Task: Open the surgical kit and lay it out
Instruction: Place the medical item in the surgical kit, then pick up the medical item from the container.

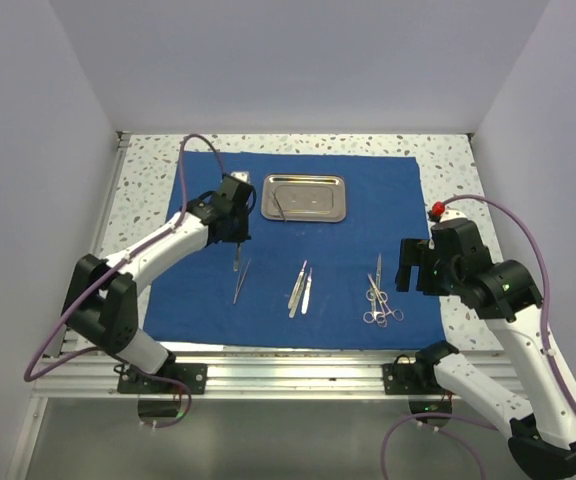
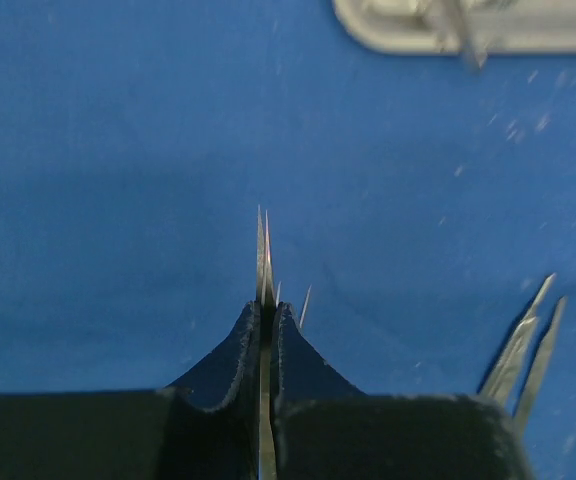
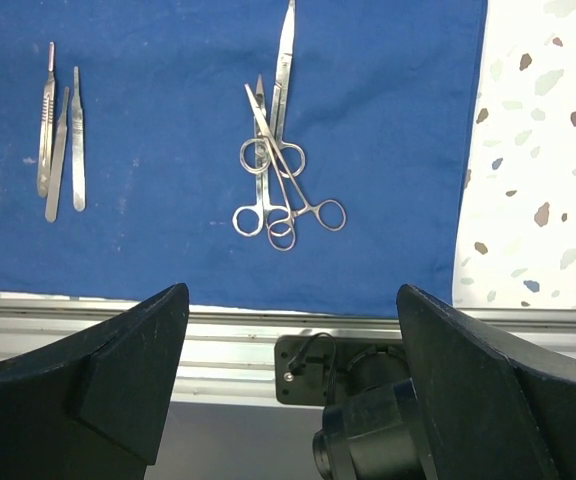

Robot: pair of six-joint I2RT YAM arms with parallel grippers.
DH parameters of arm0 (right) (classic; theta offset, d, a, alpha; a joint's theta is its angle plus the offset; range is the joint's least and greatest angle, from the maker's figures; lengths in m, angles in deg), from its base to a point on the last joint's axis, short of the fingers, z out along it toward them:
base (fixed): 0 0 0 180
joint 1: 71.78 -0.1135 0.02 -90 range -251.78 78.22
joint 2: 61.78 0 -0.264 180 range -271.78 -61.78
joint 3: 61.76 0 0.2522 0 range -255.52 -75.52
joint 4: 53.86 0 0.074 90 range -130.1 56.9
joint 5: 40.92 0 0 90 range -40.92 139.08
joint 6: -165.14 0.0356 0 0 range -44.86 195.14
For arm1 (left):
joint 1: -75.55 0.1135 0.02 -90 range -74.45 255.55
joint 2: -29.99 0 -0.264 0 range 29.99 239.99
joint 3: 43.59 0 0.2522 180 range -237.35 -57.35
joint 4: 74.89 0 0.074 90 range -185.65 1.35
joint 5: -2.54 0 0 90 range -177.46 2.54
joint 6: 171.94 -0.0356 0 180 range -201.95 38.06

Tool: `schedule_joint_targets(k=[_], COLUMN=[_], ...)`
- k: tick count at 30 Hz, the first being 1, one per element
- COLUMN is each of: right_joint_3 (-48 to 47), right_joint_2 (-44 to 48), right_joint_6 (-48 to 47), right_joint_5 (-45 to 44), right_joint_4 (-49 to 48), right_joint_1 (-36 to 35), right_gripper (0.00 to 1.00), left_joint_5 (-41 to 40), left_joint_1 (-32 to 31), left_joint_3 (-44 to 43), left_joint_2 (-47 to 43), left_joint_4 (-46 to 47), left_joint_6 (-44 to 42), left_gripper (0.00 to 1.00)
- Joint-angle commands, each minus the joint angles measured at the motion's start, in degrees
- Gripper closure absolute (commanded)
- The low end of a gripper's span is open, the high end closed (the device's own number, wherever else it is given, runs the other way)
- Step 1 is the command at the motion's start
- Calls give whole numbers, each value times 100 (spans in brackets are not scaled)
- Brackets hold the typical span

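I found no legible text, label, brand, number or sign anywhere in my three camera views at that moment.

Flat blue drape (image 1: 196, 300) bears steel tray (image 1: 324, 206) and scissors (image 1: 378, 272).

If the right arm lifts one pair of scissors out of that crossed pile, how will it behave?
Probably stiff and light: the scissors look like thin steel. The ring handles overlap, so lifting one may drag the forceps along. Lying flat and shiny on the cloth, it might slip from the right claw.
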Motion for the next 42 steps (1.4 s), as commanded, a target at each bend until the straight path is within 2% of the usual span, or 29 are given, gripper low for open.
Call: schedule_joint_targets(k=[1, 8, 9, 11, 12, 16, 19, 25, 28, 34, 38, 42], right_joint_3=[47, 100, 100, 109, 118, 100, 92, 48, 21, -49, -75, -32], right_joint_2=[9, -9, -8, 0, 9, 9, 0, -61, -79, -131, -140, -158], right_joint_6=[-61, -43, -26, -17, -17, 18, 36, 45, 45, 1, -52, -96], right_joint_5=[13, 31, 30, -22, -57, -136, -189, -321, -348, -409, -435, -453], right_joint_4=[-182, -218, -218, -209, -209, -209, -209, -226, -209, -191, -218, -279], right_joint_1=[-29, -20, -20, -29, -20, -29, -29, -20, -29, -20, -29, -20], right_gripper=[11, 11, 11, 10, 10, 9, 9, 9, 8, 8, 7, 6], left_joint_5=[143, 574, 566, 548, 505, 478, 434, 373, 294, 171, -14, -190], left_joint_1=[-13, -56, -65, -118, -144, -153, -153, -144, -144, -144, -153, -153], left_joint_3=[535, 914, 932, 941, 897, 652, 213, -1254, -2264, -4354, -5166, -5159], left_joint_2=[-604, -297, -270, -200, -165, 46, 257, 1319, 2136, 3666, 4413, 4441], left_joint_4=[456, 895, 948, 983, 975, 870, 808, 650, 430, -123, -685, -713], left_joint_6=[-201, -272, -263, -263, -272, -394, -500, -588, -483, -175, 27, 132], left_gripper=[100, 100, 97, 84, 72, 57, 52, 53, 57, 58, 60, 60])
